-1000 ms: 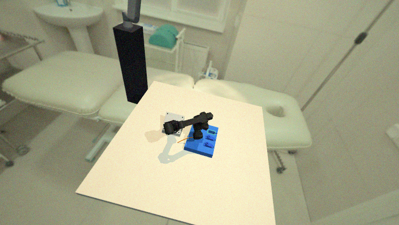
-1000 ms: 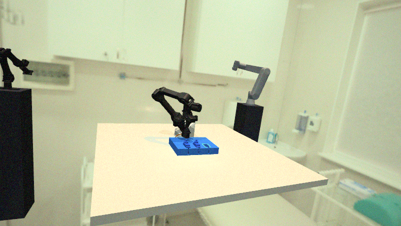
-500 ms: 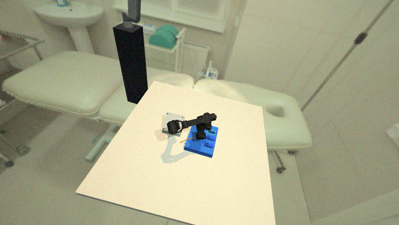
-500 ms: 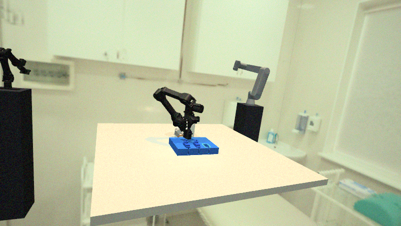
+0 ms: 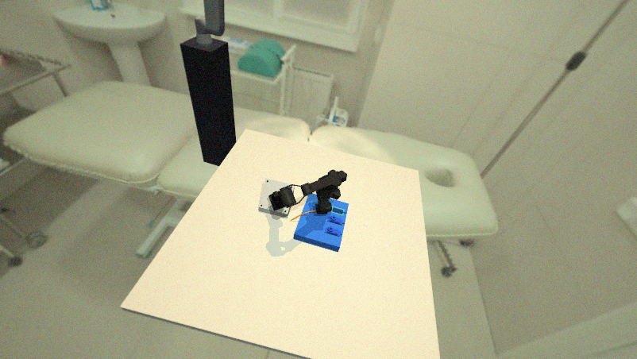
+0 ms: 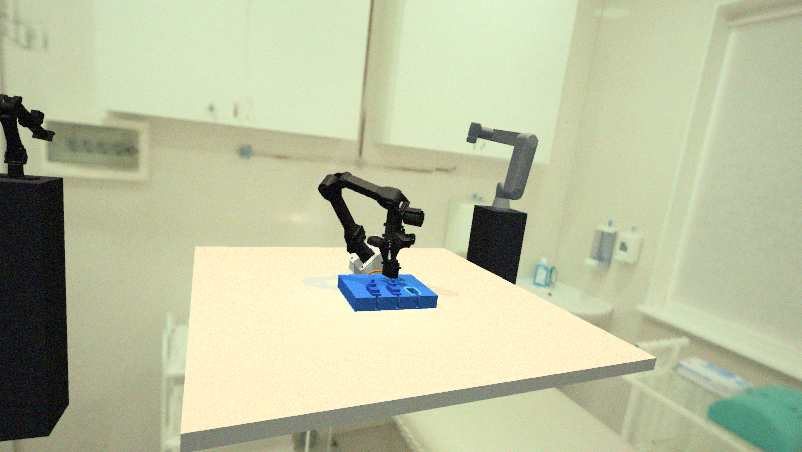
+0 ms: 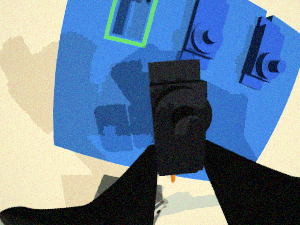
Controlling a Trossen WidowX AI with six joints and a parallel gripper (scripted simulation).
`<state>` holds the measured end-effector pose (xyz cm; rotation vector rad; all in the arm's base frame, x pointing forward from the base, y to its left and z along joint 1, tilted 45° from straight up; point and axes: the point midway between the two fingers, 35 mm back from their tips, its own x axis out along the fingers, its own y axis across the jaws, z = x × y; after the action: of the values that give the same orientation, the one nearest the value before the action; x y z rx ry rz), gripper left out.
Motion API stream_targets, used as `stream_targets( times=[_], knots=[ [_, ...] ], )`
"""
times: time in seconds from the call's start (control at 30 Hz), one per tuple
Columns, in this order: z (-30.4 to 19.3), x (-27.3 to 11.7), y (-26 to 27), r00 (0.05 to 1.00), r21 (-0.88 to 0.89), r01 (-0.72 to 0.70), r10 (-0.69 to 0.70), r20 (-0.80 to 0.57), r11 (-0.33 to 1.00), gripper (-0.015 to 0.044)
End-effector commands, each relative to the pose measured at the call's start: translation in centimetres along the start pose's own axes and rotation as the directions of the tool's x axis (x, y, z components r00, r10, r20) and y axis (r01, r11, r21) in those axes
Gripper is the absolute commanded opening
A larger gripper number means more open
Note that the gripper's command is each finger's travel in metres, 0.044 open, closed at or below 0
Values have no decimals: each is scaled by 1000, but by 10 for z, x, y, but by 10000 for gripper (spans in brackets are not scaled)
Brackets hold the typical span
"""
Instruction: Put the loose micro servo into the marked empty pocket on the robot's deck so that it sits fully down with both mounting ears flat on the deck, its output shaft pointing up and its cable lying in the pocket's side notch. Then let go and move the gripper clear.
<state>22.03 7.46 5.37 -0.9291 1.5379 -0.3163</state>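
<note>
My gripper (image 5: 322,210) (image 6: 390,271) (image 7: 178,148) is shut on the loose micro servo (image 7: 178,119), which looks nearly black in shadow. Its round shaft side faces the wrist camera, so it points up. The servo is over the blue deck (image 5: 307,231) (image 6: 349,281) (image 7: 75,74); its height above the deck is hard to tell. Its orange cable (image 5: 302,214) (image 7: 173,178) trails out behind it, away from the pockets. The green-outlined pocket (image 5: 337,210) (image 6: 413,290) (image 7: 131,21) is empty, ahead and to the left of the servo in the wrist view.
Two blue servos sit in the deck beside the marked pocket, a nearer one (image 5: 335,219) (image 6: 394,288) (image 7: 207,31) and a farther one (image 5: 332,230) (image 6: 373,288) (image 7: 262,61). A light grey plate (image 5: 266,191) lies at my arm's base. Black pedestals stand beyond the table (image 5: 276,289) (image 6: 336,359).
</note>
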Motion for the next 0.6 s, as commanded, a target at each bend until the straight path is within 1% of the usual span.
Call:
stream_targets(
  times=[0.0,0.27,0.47,0.57],
  knots=[
    [10,-4,20,1000,9,-9,9,16,1000,0],
    [23,-5,57,1000,9,-11,11,17,1000,0],
    [24,-5,60,1000,9,-11,11,17,1000,0],
    [24,-5,60,1000,-25,-10,11,17,1000,0]
  ],
)
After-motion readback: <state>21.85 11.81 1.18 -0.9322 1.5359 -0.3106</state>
